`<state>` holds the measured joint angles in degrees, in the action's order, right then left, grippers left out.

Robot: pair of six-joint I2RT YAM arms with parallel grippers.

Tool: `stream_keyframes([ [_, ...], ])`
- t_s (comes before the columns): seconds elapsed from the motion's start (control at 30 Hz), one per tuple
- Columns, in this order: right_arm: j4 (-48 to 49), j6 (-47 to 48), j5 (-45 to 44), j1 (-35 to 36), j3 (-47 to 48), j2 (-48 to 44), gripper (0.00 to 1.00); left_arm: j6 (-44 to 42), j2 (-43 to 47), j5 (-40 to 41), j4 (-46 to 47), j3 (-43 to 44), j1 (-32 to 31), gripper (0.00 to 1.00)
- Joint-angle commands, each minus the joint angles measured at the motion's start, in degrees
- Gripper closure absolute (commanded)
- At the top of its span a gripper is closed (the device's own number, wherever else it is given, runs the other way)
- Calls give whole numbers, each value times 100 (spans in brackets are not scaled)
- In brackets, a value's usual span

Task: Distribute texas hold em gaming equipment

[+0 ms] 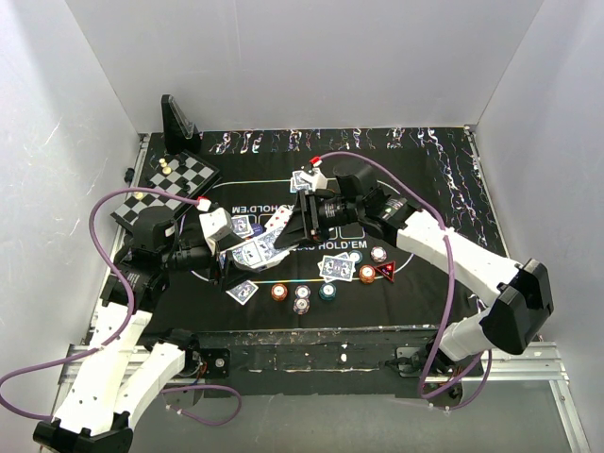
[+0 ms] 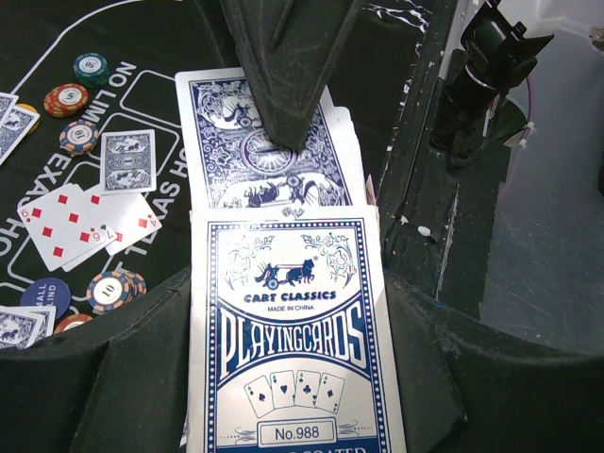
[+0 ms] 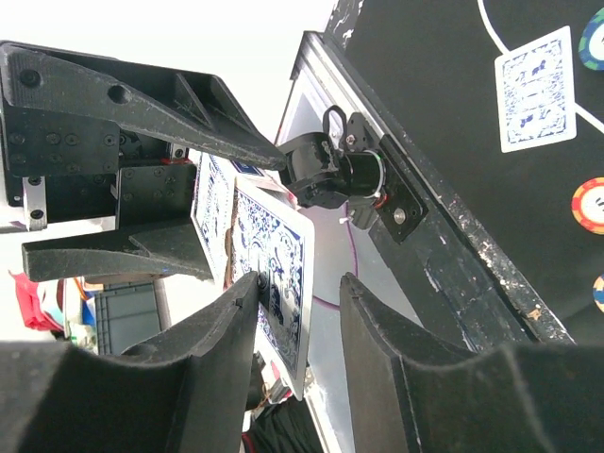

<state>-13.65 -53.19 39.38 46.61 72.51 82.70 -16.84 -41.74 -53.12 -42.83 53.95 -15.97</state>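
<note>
- left fingers (image 2: 151, 349): clamped on the deck (image 2: 293, 330), one finger on each long side.
- deck: held above the mat (image 1: 415, 189), at 9 o'clock of the mat centre in the top view, printed face toward the left wrist camera.
- top card (image 2: 222, 142): back up, projects past the deck's far end.
- right fingers (image 3: 236, 311): apart, with the top card's edge standing in the gap and lying close to one finger. contact cannot be told.
- chips (image 1: 302, 292): a row of three on the mat at 6 o'clock, and two more at 4 o'clock beside the red triangle (image 1: 386, 272).
- loose cards (image 1: 242, 293): back up on the mat, one at 8 o'clock, some at 12 o'clock, and some at 5 o'clock just above the chip row.
- face-up cards (image 2: 66, 226): red pips, flat on the mat, overlapping.
- chessboard (image 1: 170, 184): at 10 o'clock, at the mat's corner.
</note>
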Motion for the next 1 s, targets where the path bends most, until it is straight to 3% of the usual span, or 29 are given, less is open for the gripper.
stream_keyframes([
  [0.0,-155,186,-44,-161,-9,-315,55,49,95,-190,187,98,15,100],
  [0.47,-515,379,-88,-389,52,-517,66,93,139,-207,222,98,23,100],
  [0.77,-788,467,-88,-662,281,-606,89,76,139,-207,205,63,15,100],
  [0.97,-806,494,-9,-1083,211,-763,99,58,157,-207,170,71,23,100],
])
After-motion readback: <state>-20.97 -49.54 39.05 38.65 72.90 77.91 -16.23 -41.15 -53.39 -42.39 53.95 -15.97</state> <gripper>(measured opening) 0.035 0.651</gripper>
